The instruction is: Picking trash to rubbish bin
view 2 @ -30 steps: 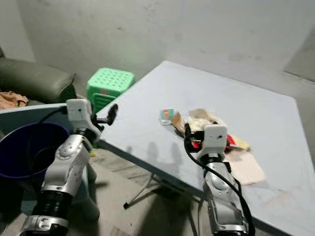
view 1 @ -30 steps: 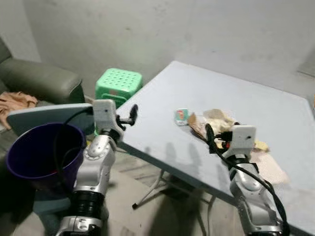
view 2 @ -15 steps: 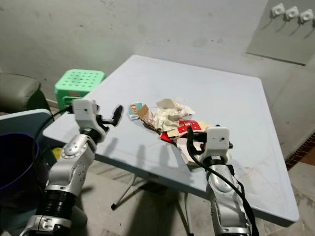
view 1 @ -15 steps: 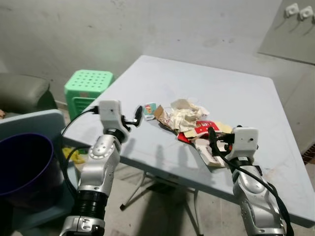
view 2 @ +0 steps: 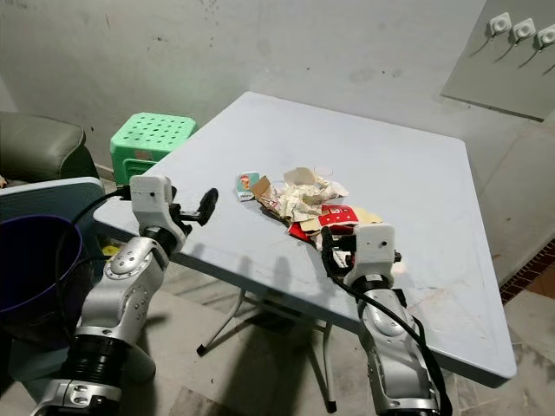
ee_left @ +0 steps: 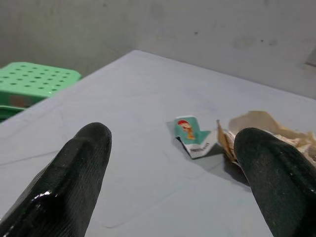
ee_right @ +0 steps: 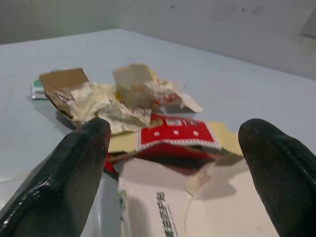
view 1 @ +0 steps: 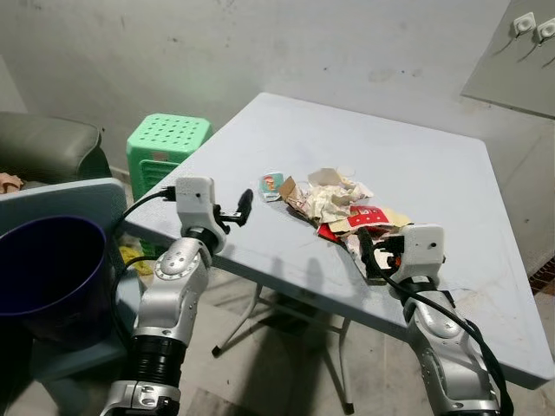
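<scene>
Left eye view: the trash pile [view 1: 342, 208] lies mid-desk [view 1: 434, 165]; the purple bin [view 1: 52, 277] sits at 9 o'clock.

Left wrist view: the left claw [ee_left: 173, 182] is wide open, empty.

Right wrist view: the right claw [ee_right: 173, 182] is wide open, empty, facing light, floppy paper [ee_right: 163, 197]. Pinch its edge.

table [view 1: 416, 165]: smooth matt pale grey-blue top, faintly scuffed
trash pile [view 1: 342, 208]: crumpled paper, torn brown cardboard, a glossy red wrapper, just ahead of the right gripper's fingers [ee_right: 74, 187]
small packet [ee_left: 192, 138]: printed, smooth, on the table ahead of the left gripper's fingers [ee_left: 74, 187]
fingers: glossy black rubbery pads
stool [view 1: 169, 143]: green perforated plastic
bin [view 1: 52, 277]: dark purple smooth plastic
</scene>
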`<state>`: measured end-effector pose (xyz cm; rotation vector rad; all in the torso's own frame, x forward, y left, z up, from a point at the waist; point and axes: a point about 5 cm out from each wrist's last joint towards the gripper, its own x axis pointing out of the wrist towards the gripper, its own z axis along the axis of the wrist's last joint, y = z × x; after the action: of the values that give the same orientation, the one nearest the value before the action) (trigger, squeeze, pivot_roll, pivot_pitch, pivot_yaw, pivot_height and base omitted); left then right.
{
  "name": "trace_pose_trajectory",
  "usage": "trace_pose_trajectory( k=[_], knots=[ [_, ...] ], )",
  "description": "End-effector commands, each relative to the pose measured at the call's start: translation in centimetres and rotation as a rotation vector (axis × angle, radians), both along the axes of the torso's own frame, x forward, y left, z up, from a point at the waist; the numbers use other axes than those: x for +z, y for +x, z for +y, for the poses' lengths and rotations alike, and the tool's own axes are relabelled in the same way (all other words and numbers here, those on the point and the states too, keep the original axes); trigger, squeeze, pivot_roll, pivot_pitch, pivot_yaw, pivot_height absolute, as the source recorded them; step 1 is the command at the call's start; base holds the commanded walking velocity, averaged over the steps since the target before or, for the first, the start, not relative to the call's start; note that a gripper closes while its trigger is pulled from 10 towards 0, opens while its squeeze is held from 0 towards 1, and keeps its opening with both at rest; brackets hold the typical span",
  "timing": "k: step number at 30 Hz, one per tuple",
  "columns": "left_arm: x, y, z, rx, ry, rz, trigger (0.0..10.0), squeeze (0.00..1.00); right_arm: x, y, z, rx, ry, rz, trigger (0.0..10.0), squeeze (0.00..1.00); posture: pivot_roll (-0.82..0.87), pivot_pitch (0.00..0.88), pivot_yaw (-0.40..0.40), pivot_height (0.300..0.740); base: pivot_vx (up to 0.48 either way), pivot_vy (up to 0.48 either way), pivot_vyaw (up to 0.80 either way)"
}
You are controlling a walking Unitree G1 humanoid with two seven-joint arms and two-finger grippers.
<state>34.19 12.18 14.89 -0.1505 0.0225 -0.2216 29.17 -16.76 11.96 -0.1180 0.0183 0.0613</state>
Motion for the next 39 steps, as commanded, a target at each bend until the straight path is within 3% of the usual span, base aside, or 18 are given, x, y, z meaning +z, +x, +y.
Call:
trace_pose_trajectory(
  k=[1, 6, 9, 12, 13, 20, 29, 35, 39],
  knots=[
    [0.6, 0.0, -0.4, -0.021, -0.004, -0.015, 10.0, 0.00, 0.7, 0.0, -0.1, 0.013, -0.054, -0.031, 10.0, 0.00, -0.08, 0.063, -0.094, 0.740, 0.000, 0.000, 0.00],
    [0.8, -0.1, -0.9, -0.062, 0.021, -0.030, 10.0, 0.00, 0.7, 0.6, -1.1, -0.067, 0.010, 0.021, 10.0, 0.00, -0.08, 0.065, -0.094, 0.740, 0.000, 0.000, 0.00],
    [0.9, -0.1, -1.1, -0.082, 0.031, -0.041, 10.0, 0.00, 0.8, 0.9, -1.3, -0.101, 0.103, 0.055, 10.0, 0.00, -0.09, 0.067, -0.093, 0.740, 0.000, 0.000, 0.00],
    [1.2, -0.1, -1.3, -0.101, 0.045, -0.052, 10.0, 0.00, 1.2, 1.2, -1.2, -0.103, 0.108, 0.037, 10.0, 0.00, -0.09, 0.069, -0.093, 0.740, 0.000, 0.000, 0.00],
    [1.4, -0.1, -1.6, -0.117, 0.043, -0.058, 10.0, 0.00, 0.9, 1.8, -1.4, -0.159, 0.136, 0.086, 10.0, 0.00, -0.09, 0.072, -0.092, 0.740, 0.000, 0.000, 0.00],
    [1.9, -0.3, -2.8, -0.188, 0.075, -0.087, 10.0, 0.00, 1.2, 2.8, -1.4, -0.205, 0.194, 0.108, 10.0, 0.00, -0.08, 0.079, -0.091, 0.740, 0.000, 0.000, 0.00],
    [3.1, -1.5, -5.8, -0.447, 0.128, -0.164, 10.0, 0.00, 1.8, 4.9, -0.3, -0.286, 0.308, 0.175, 10.0, 0.00, -0.08, 0.083, -0.084, 0.740, 0.000, 0.000, 0.00],
    [2.9, -1.9, -6.4, -0.502, 0.124, -0.153, 10.0, 0.00, 1.9, 5.4, -0.1, -0.311, 0.315, 0.188, 10.0, 0.00, -0.08, 0.081, -0.078, 0.740, 0.000, 0.000, 0.00],
    [2.1, -3.0, -7.0, -0.584, 0.137, -0.134, 10.0, 0.00, 2.0, 5.7, -0.6, -0.360, 0.345, 0.200, 10.0, 0.00, -0.08, 0.082, -0.078, 0.740, 0.000, 0.000, 0.00]
  ],
)
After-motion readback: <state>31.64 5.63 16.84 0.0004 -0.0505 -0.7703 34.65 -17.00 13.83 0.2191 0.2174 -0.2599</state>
